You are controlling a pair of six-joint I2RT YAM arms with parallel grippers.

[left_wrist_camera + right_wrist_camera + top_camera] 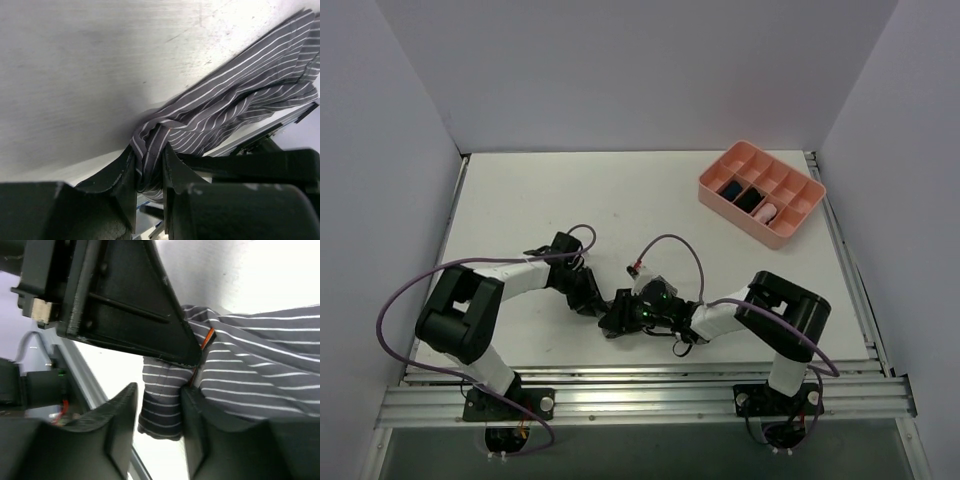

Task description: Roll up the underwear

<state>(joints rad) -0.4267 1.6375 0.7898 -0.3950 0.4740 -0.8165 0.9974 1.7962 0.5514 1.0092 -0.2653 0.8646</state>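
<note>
The underwear (240, 95), grey cloth with fine white stripes, lies bunched on the white table near the front middle, a dark lump between the two arms (616, 323). My left gripper (149, 156) is shut on a gathered fold of it, its fingers pressed against the cloth from both sides. My right gripper (159, 392) stands open around a rolled end of the underwear (162, 400). The cloth touches the right finger, and a gap shows at the left one. A small orange tag (207, 338) peeks out beside the left gripper's black finger (150, 320), which crosses above.
A pink divided tray (748, 224) stands at the back right, holding two dark rolled bundles (731, 188) and a pink one (767, 212). The aluminium rail (640, 395) runs along the near edge just in front of both grippers. White walls enclose the table.
</note>
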